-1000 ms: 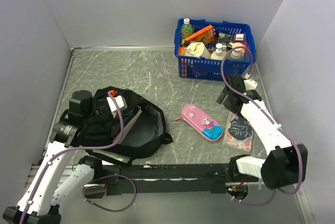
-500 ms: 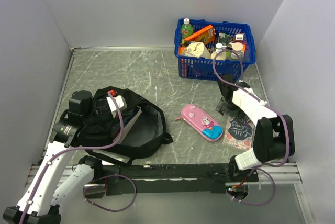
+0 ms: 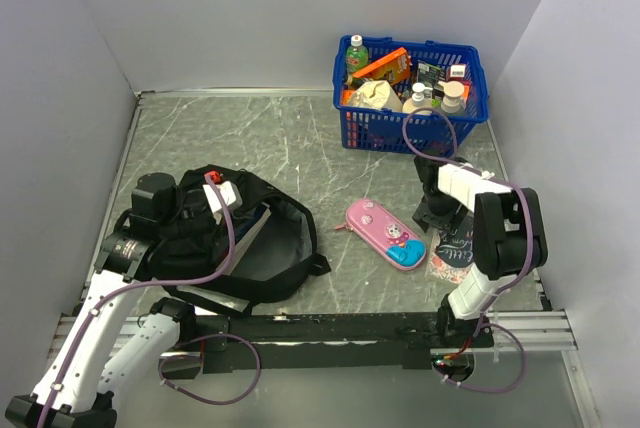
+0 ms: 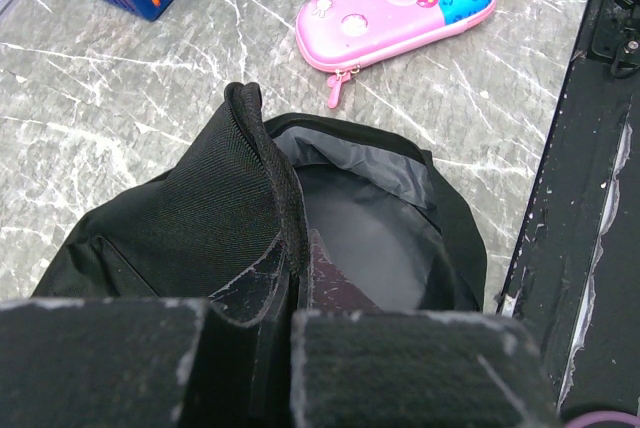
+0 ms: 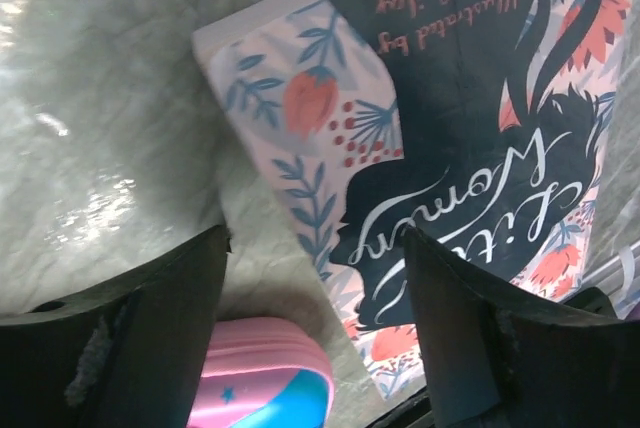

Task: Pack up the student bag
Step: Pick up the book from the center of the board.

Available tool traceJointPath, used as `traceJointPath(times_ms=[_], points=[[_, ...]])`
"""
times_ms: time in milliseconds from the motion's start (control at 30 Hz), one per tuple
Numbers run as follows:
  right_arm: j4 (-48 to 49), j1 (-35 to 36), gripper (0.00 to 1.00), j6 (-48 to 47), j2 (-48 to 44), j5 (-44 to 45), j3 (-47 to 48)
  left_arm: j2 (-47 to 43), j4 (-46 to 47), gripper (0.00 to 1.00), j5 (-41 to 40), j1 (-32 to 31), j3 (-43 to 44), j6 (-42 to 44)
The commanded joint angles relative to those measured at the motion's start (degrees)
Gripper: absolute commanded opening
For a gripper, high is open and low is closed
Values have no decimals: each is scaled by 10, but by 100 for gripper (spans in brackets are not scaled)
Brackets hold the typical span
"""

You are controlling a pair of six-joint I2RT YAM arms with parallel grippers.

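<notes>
Grey marbled tabletop (image 3: 260, 138), boxed in by pale walls on three sides. At the near left: large soft black fabric student bag (image 3: 255, 248), slumped open toward the right with greyish lining showing, its upper rim pinched and lifted by the left jaws, clenched tight on the fabric. At the far right: blue plastic basket (image 3: 410, 133) of groceries, well apart from the bag. Between bag and right wall: oblong pink-and-blue pencil case (image 3: 385, 233) and, just beside it, thin paperback book with a dark floral cover (image 5: 450, 148), lying flat. Right jaws released and spread, hovering low astride one corner of the book, gripping nothing. Probably about to close on that corner. Risks from here: flat book on hard stone, so little edge to get under, likely to skid into the pencil case rather than lift; cover alone peeling up and creasing; slack fabric slipping from the left pinch, collapsing the opening before anything arrives.
</notes>
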Motion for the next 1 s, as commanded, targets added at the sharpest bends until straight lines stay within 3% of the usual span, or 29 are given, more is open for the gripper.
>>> traceJointPath(times_ms=[0,233,267,333,367,500,800,967], points=[[15,-19,70,-13,-10,-10,-16,-7,53,1,40,-3,11,-12],[26,-23,56,-22,-20,-28,-38,0,57,1,38,-3,12,-8],[32,-23,43,-26,-17,-38,-39,-1,61,1,38,-3,11,-9],[35,-25,30,-28,-15,-49,-40,-1,63,1,38,-3,10,-10],[40,-26,19,-29,-15,-63,-42,-1,61,1,38,-3,11,-9],[53,-28,0,-32,-23,-87,-47,0,58,1,38,-3,12,-6],[83,-23,0,-38,-81,-130,-72,1,56,1,36,-3,14,-3],[37,20,0,-49,-211,-96,-10,2,50,1,35,-3,14,-2]])
